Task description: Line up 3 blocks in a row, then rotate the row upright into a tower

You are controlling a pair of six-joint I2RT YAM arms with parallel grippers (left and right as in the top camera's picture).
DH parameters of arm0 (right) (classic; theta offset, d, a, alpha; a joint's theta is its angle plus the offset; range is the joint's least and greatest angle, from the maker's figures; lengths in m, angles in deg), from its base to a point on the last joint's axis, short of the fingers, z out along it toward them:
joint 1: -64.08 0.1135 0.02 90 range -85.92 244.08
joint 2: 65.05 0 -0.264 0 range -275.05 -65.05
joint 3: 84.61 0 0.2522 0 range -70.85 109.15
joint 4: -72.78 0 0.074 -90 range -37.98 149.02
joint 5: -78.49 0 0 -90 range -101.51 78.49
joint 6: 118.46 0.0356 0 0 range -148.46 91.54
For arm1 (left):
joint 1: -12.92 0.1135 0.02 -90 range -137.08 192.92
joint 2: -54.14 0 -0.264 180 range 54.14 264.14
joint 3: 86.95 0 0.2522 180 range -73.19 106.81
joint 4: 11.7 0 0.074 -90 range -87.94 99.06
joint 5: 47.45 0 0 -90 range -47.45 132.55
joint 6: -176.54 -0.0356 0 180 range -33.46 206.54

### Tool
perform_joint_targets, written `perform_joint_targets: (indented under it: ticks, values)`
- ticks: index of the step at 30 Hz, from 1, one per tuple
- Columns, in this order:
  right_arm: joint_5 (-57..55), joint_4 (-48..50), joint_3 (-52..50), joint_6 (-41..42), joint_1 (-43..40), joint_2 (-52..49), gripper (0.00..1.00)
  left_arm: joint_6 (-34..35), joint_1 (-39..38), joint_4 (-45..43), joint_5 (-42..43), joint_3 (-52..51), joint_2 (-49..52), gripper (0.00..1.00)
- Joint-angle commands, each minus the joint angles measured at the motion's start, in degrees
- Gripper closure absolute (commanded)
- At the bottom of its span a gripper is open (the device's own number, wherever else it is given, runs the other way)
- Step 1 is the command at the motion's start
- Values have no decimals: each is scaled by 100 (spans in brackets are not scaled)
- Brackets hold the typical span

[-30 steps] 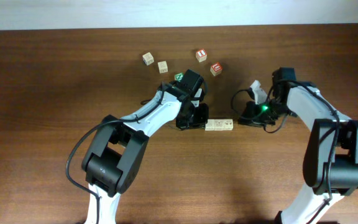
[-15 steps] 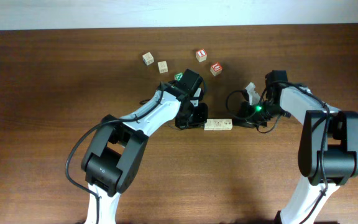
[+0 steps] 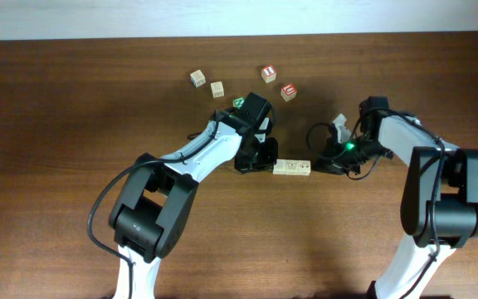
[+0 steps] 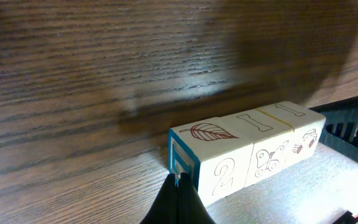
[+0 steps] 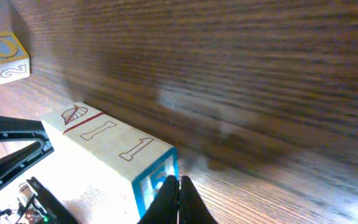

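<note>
Three pale-wood blocks (image 3: 292,169) lie in a tight row at mid-table, end to end. In the left wrist view the row (image 4: 247,155) shows a leaf, a bone and a numeral on top, with a blue-framed end face. My left gripper (image 4: 179,182) is shut, its tips against that end face; overhead it (image 3: 270,166) sits at the row's left end. My right gripper (image 5: 179,184) is shut too, tips against the blue-framed face at the other end of the row (image 5: 114,140), seen overhead at the right end (image 3: 314,164). Neither holds anything.
Beyond the row lie two pale cubes (image 3: 197,78) (image 3: 217,89), two red-faced cubes (image 3: 269,73) (image 3: 288,91) and a green-letter cube (image 3: 239,103) by the left arm. A cube with a yellow O (image 5: 4,56) shows in the right wrist view.
The right arm shifted left toward the row's right end and then drew back slightly right. The row of blocks and the left arm have stayed where they were.
</note>
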State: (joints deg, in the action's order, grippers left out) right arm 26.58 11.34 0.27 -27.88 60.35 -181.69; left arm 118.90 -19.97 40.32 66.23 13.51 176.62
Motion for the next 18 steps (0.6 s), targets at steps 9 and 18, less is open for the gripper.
perform_joint_targets:
  ticks: [9,18]
  values:
    - [398,160,-39,116,195,-221,96,-116,13,-9,74,57,57,100]
    - [326,-57,-37,-33,195,269,96,-116,13,-7,76,57,57,100]
